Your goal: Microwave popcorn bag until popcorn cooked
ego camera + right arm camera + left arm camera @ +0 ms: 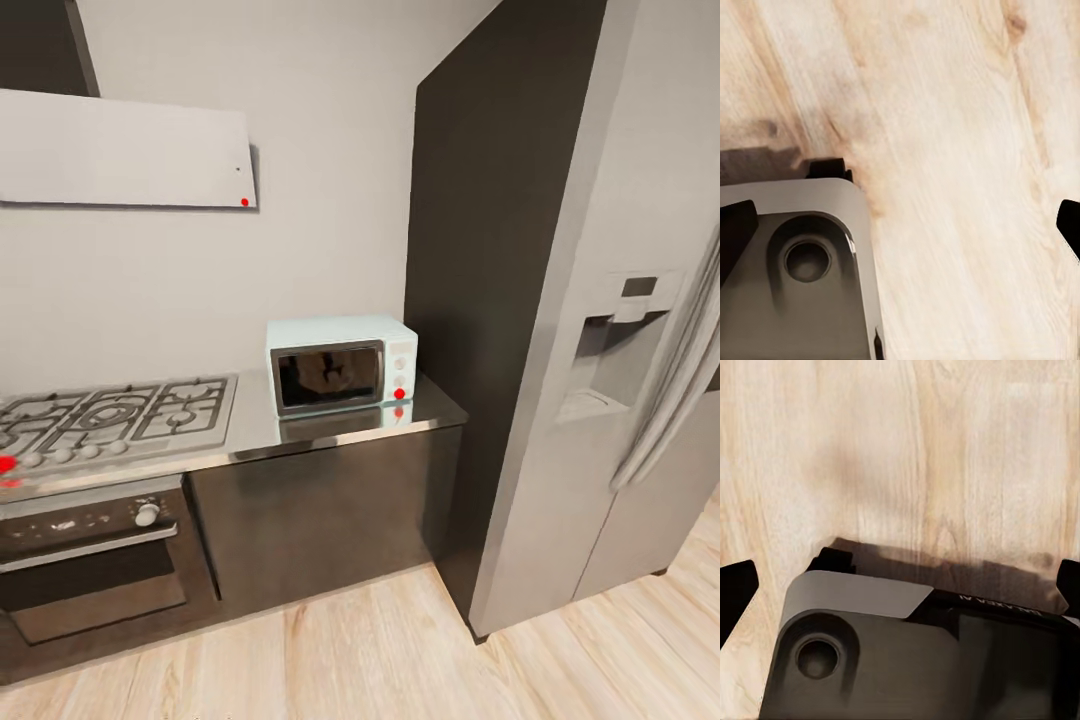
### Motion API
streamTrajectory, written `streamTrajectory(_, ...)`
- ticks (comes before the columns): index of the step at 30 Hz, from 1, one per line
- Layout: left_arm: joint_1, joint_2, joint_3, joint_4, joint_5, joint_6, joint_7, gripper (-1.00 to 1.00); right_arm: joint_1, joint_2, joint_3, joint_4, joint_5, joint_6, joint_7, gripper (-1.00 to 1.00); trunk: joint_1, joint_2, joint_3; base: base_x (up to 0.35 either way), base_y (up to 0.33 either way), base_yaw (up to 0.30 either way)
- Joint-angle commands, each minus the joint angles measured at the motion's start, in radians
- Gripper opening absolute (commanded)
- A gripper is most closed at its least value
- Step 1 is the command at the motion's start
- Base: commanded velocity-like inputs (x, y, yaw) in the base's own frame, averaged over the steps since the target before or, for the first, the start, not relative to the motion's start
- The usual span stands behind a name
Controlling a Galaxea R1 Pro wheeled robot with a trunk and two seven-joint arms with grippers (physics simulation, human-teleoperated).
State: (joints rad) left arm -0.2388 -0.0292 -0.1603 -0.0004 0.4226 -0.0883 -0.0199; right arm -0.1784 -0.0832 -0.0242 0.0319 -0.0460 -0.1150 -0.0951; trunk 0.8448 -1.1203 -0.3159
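Note:
The pale mint-blue microwave stands with its dark glass door closed at the right end of the grey steel countertop; a red dot glows by its lower knob. The popcorn bag and the popcorn are out of view. In the left wrist view my left gripper hangs over the wooden floor, its dark fingertips far apart at the picture's edges with nothing between them. In the right wrist view my right gripper is open the same way above the floor, holding nothing.
A gas hob lies left of the microwave, over a black built-in oven, with a hood on the wall above. A tall grey fridge flanks the counter's right end. Pale wooden floor lies in front. My grey base shows below both grippers.

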Motion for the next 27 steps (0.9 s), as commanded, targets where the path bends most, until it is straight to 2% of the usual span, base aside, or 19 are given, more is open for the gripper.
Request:
streamTrajectory(1, 0.0, 0.004, -0.008, 0.002, 0.01, -0.005, 0.001, 1.0, -0.001, -0.001, -0.002, 0.003, -0.005, -0.008, -0.001, 1.0, 0.0, -0.001, -0.001, 0.0, 0.0, 0.27)
streamTrajectory(9, 0.0, 0.022, -0.015, -0.003, -0.003, -0.008, 0.002, 1.0, -0.002, 0.003, -0.002, 0.002, -0.005, -0.009, -0.008, 1.0, 0.0, -0.001, -0.001, 0.0, 0.0, 0.272)
streamTrajectory(27, 0.0, 0.023, -0.016, -0.004, -0.004, -0.008, 0.002, 1.0, -0.001, 0.01, -0.001, 0.003, -0.003, -0.01, -0.005, 1.0, 0.0, -0.001, -0.001, 0.0, 0.0, 0.272)
